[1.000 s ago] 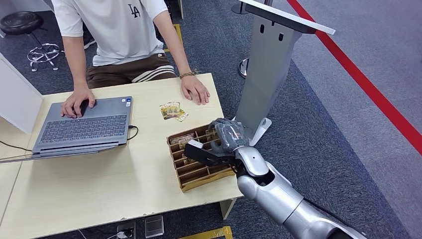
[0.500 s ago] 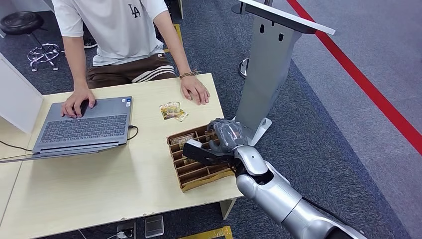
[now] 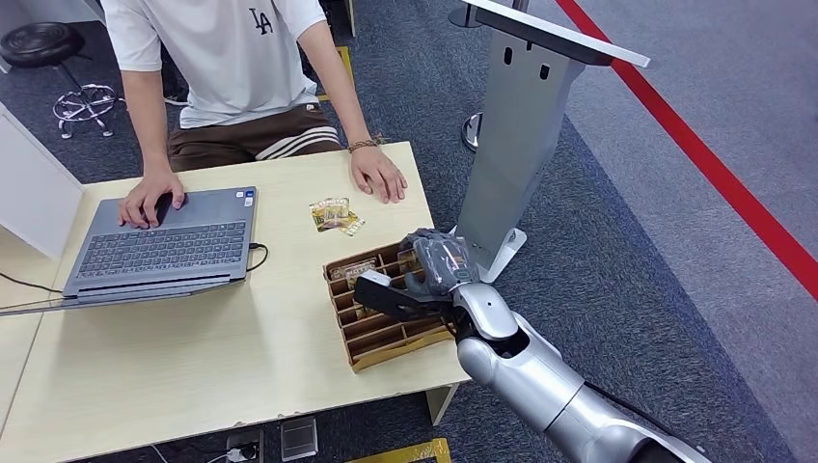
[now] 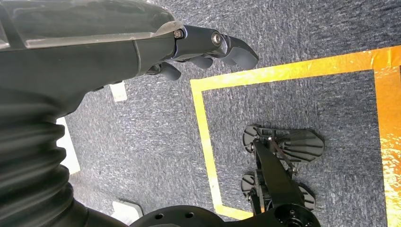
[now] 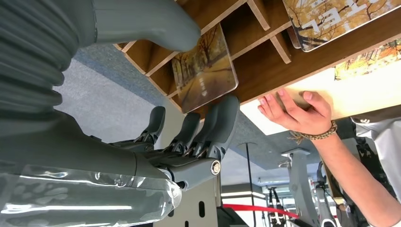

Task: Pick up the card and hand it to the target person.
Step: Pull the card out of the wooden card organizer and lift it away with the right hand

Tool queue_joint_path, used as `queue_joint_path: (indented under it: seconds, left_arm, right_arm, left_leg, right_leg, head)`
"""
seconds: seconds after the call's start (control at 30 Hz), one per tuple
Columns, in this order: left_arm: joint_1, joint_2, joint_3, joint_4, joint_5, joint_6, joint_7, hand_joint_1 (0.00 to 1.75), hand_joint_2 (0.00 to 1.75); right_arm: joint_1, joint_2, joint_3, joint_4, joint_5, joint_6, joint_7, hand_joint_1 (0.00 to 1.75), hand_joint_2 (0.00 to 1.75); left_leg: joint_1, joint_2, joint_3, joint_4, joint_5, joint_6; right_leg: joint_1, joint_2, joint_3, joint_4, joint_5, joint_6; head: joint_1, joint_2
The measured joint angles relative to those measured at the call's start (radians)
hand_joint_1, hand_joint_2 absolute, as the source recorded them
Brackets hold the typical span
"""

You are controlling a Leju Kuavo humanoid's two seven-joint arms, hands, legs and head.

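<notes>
A wooden slotted card holder [image 3: 386,338] sits at the table's near right corner with several picture cards in it. My right hand [image 3: 424,270] hovers over its far end. In the right wrist view one autumn-road card [image 5: 205,71] stands in a slot between the thumb [image 5: 161,23] and the fingers [image 5: 222,118], which are still apart; one fingertip lies at the card's edge. The person sits behind the table, one hand [image 3: 378,176] flat on it. My left hand [image 4: 142,47] hangs over the carpet and holds nothing.
Loose cards [image 3: 333,214] lie between the holder and the person's hand. A grey laptop [image 3: 164,246] lies at the left under the person's other hand. A grey metal stand [image 3: 516,125] rises just right of the wooden table [image 3: 193,357].
My right hand has barely moved over the holder. The person and the cards have not moved.
</notes>
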Motion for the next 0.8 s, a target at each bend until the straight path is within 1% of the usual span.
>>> queue_joint_path:
  seconds: [0.27,0.4,0.53,0.7,0.8]
  left_arm:
    - [-0.003,0.001,-0.003,0.0,-0.001,0.002,0.0,0.0,1.75]
    - [-0.003,0.001,-0.003,0.0,-0.002,0.003,0.002,0.0,1.75]
    - [-0.004,0.001,-0.004,0.0,-0.002,0.004,0.003,0.0,1.75]
    - [-0.004,0.001,-0.004,0.0,-0.002,0.004,0.003,0.0,1.75]
    - [-0.004,0.001,-0.004,0.0,-0.002,0.003,0.004,0.0,1.75]
  right_arm:
    - [0.0,0.0,0.0,0.002,0.002,-0.001,0.002,0.75,1.75]
    - [0.001,0.0,0.0,0.002,0.004,-0.001,0.002,0.81,1.75]
    - [0.0,0.0,0.0,0.002,0.006,-0.001,0.002,0.99,1.75]
    - [0.001,0.0,0.0,0.003,0.006,-0.003,0.002,1.38,1.75]
    - [0.001,0.0,0.0,0.005,0.006,-0.003,0.002,1.43,1.75]
  left_leg:
    - [0.0,0.0,0.0,0.0,0.0,0.0]
    - [0.0,0.0,0.0,0.0,0.0,0.0]
    - [0.0,0.0,0.0,0.0,0.0,0.0]
    - [0.0,0.0,0.0,0.0,0.0,0.0]
    - [0.0,0.0,0.0,0.0,0.0,0.0]
  right_leg:
    - [0.0,0.0,0.0,0.0,0.0,0.0]
    - [0.0,0.0,0.0,0.0,0.0,0.0]
    - [0.0,0.0,0.0,0.0,0.0,0.0]
    - [0.0,0.0,0.0,0.0,0.0,0.0]
    - [0.0,0.0,0.0,0.0,0.0,0.0]
  head:
    - [0.0,0.0]
    - [0.0,0.0]
    - [0.0,0.0]
    - [0.0,0.0]
    - [0.0,0.0]
